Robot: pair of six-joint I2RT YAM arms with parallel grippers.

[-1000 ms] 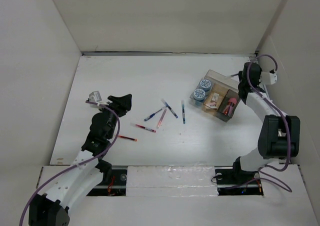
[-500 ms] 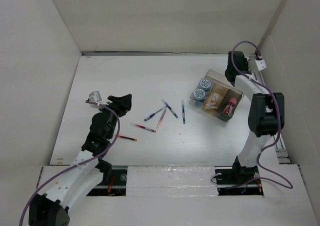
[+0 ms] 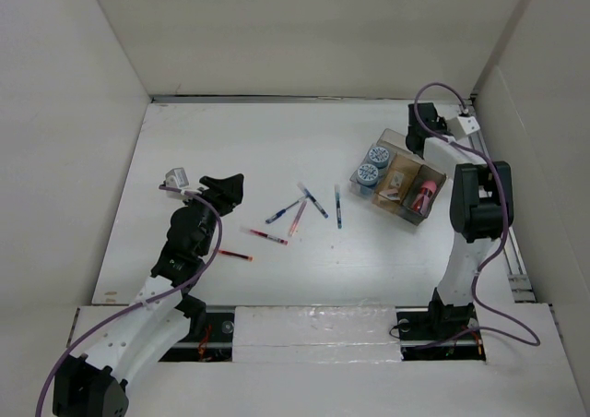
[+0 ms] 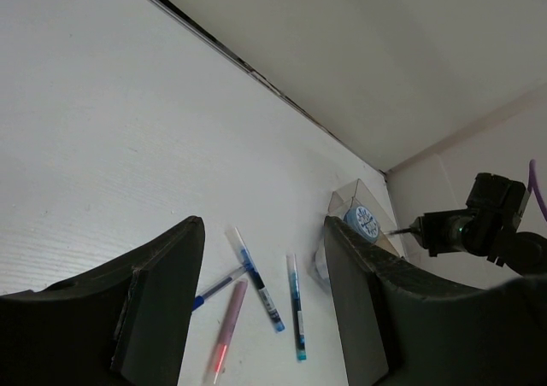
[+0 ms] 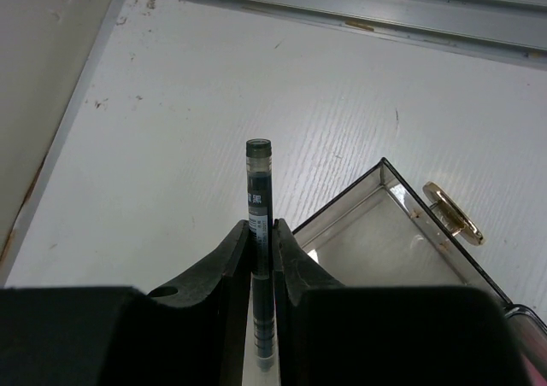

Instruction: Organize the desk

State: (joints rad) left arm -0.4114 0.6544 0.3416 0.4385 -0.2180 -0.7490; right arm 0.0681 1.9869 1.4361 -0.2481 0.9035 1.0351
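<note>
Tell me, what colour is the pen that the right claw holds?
The pen is black, clearest in the right wrist view.

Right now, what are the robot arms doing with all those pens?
The right end effector is pinching a dark pen and holding it beside the clear tray. The left end effector is open and empty. It hangs over the desk, where six loose pens lie scattered.

The right hand [image 5: 259,228] and the view's edge cut off the clear tray [image 5: 376,241].

Left hand [image 4: 261,225] spread — pens [image 4: 256,280] on white desk [image 4: 128,130], clear tray [image 4: 345,201] beyond
</note>
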